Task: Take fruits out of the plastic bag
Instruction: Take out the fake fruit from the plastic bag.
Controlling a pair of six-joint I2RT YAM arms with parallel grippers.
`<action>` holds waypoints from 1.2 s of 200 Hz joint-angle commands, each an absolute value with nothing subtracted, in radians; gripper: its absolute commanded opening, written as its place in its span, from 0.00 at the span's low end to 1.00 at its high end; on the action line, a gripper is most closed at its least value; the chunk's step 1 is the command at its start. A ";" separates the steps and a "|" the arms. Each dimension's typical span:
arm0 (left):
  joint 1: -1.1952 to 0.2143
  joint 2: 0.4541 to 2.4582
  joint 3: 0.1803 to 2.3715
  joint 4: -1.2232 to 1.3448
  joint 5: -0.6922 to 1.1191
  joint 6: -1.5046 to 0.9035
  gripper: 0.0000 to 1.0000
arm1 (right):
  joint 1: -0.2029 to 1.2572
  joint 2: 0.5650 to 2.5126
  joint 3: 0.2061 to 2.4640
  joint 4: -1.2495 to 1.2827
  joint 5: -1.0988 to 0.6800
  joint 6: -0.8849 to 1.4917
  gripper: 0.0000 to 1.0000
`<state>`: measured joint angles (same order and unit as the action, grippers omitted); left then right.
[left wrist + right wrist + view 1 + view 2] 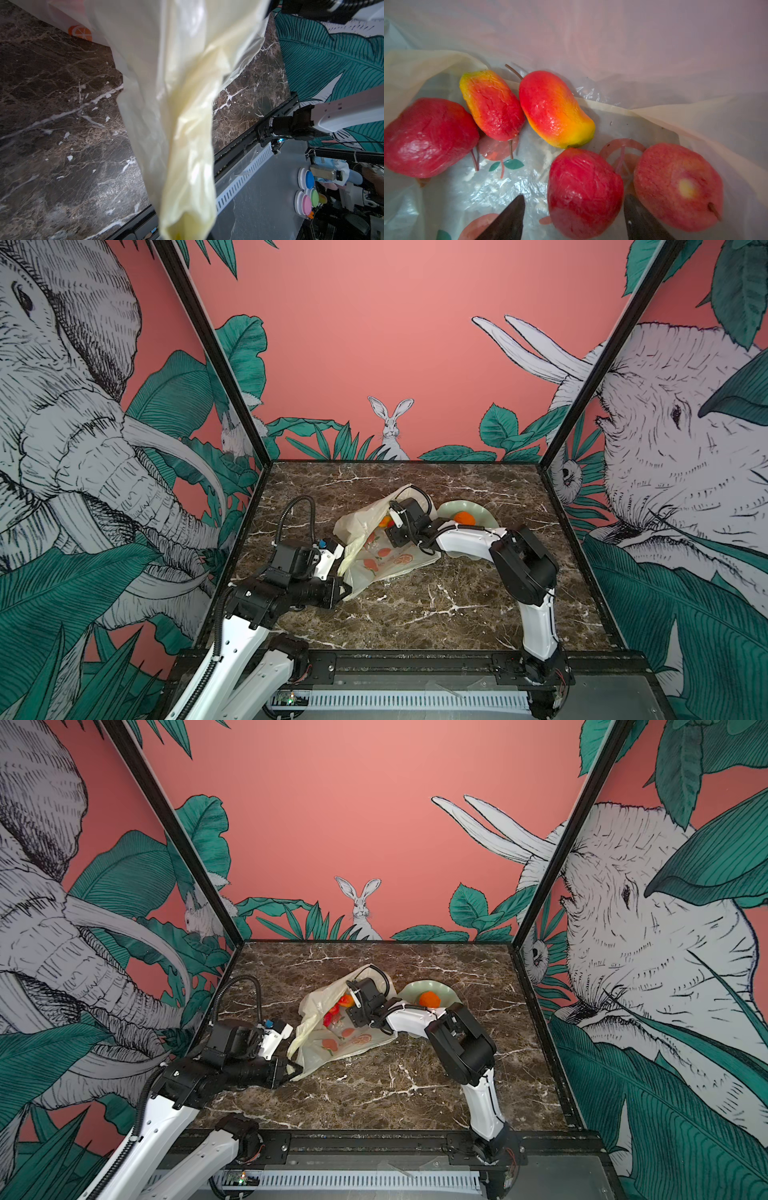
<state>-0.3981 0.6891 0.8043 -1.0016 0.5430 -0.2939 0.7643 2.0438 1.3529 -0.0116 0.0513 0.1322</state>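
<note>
Left tool is clamping the twisted handle of the thin pale-yellow printed plastic bag, which is lying on the brown marble desk. Right tool is reaching into the bag mouth, jaws open and flanking a glossy round red fruit.

Risk: one jaw is crowding the pinkish peach, so closing could pinch the film or shove both fruits aside.

One round orange fruit is sitting in the pale green wavy-rimmed dish.

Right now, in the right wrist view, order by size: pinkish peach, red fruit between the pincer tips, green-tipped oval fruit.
Pinkish peach, red fruit: about alike, both close.
Green-tipped oval fruit: smallest, but farther.
</note>
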 commanded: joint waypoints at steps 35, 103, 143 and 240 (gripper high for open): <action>-0.403 0.702 0.792 -1.016 0.569 -0.277 0.00 | 0.737 2.107 1.405 0.012 0.038 0.186 0.73; -0.403 0.701 0.792 -1.016 0.566 -0.279 0.00 | 0.735 2.117 1.418 0.000 0.035 0.176 0.73; -0.405 0.701 0.790 -1.018 0.559 -0.281 0.00 | 0.733 2.114 1.419 0.007 0.048 0.179 0.79; -0.407 0.706 0.789 -1.025 0.539 -0.285 0.00 | 0.730 2.111 1.406 0.030 0.051 0.212 0.79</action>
